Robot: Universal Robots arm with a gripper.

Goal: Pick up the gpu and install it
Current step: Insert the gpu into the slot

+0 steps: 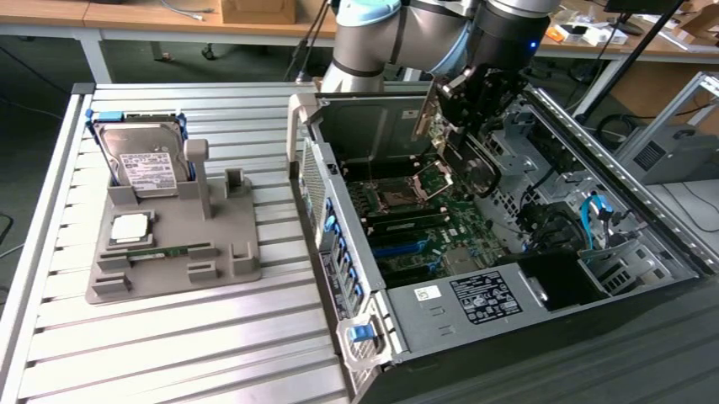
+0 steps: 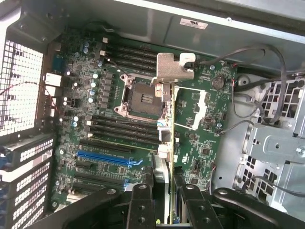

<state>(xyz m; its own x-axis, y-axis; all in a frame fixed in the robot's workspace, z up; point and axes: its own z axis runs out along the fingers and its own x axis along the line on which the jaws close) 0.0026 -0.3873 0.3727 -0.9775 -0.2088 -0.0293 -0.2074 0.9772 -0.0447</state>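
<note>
Gripper (image 2: 166, 206) jaws clamped on gpu (image 2: 172, 67), above open computer case (image 1: 418, 324); label (image 2: 193, 23) print illegible.

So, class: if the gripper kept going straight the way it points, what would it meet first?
Most likely the motherboard. The gripper, shut on the gpu, points down into the case, so the card's far end would touch near the CPU socket; depth is unclear.

Bright, even light; soft shadows
</note>
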